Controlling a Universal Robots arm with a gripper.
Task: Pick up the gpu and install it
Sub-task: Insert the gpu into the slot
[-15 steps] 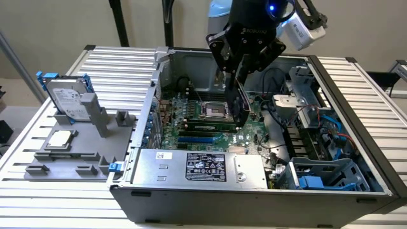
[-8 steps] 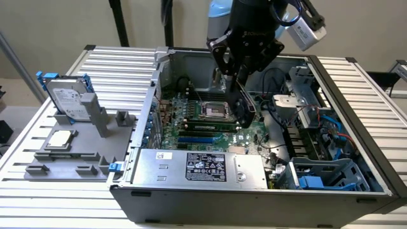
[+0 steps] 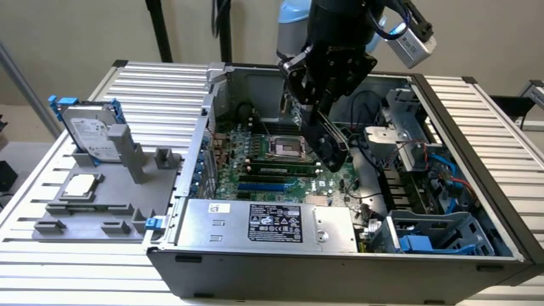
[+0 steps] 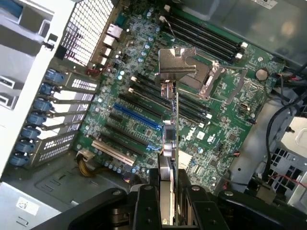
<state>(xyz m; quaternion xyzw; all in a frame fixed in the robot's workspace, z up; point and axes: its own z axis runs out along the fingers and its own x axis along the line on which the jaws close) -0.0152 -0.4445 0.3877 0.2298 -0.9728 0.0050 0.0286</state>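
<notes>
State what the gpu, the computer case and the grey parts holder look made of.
gpu: thin black-faced circuit board, likely fibreglass laminate, with a shiny bare-metal end bracket.
computer case: matte grey sheet metal with folded edges.
parts holder: uniform matte grey, probably plastic.

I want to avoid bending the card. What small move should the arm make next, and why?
Probably ease the gpu toward the blue slot before any lowering. The fingers grip it above the motherboard, and in the wrist view its edge does not yet seem lined up with that slot.
</notes>
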